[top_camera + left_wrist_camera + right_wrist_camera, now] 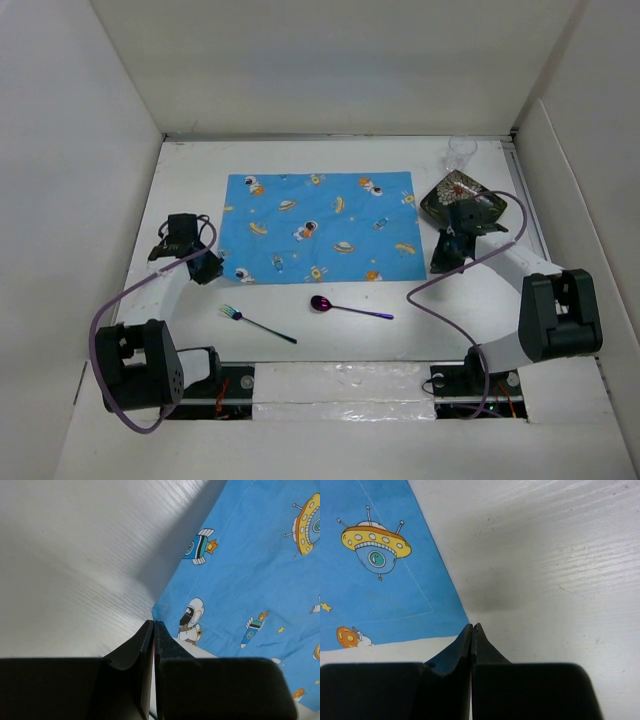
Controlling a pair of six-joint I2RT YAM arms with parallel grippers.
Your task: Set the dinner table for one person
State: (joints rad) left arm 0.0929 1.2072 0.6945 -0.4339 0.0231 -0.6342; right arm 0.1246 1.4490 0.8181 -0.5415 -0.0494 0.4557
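The white dinner table (pixel 420 300) carries a blue space-print placemat (pixel 318 227) at its middle. My left gripper (pixel 212 270) is at the mat's near left corner. In the left wrist view its jaws (pixel 153 623) are pressed together, tips on the corner of the placemat (pixel 250 570). At the near right corner is my right gripper (pixel 441 264), and in its wrist view it (pixel 471 625) is shut too, tips meeting the corner of the placemat (pixel 380 595). Both pinch the cloth's corner tips.
A blue-green fork (pixel 257 324) and a purple spoon (pixel 348 309) lie on the table in front of the mat. A dark flower-patterned plate (pixel 462 193) sits off the mat's far right corner, with a clear glass (pixel 461 152) behind it. White walls enclose the table.
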